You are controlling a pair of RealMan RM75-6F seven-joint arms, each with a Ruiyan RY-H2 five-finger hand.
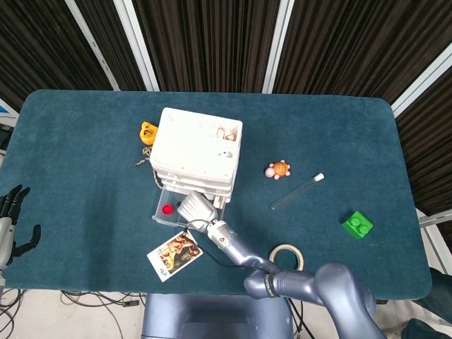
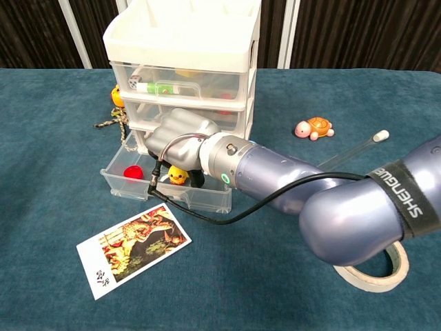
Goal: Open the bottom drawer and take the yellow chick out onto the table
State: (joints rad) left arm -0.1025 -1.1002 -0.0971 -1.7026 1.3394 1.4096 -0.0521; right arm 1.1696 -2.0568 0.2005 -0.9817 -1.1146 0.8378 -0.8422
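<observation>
The white drawer unit (image 2: 182,41) stands mid-table with its clear bottom drawer (image 2: 120,181) pulled out toward me. The yellow chick (image 2: 178,175) sits inside it, right of a red ball (image 2: 134,170). My right hand (image 2: 182,134) reaches down into the drawer from above, fingers curled around the chick; its back hides most of the grip. From the head view the right hand (image 1: 196,209) covers the drawer (image 1: 161,215) and the chick is hidden. My left hand (image 1: 10,219) hangs off the table's left edge, fingers apart and holding nothing.
A picture card (image 2: 134,249) lies just in front of the drawer. A tape roll (image 2: 372,276) sits under my right forearm. A turtle toy (image 2: 313,128) and a clear tube (image 2: 358,146) lie right of the unit, a green block (image 1: 358,224) farther right, an orange toy (image 1: 147,131) behind left.
</observation>
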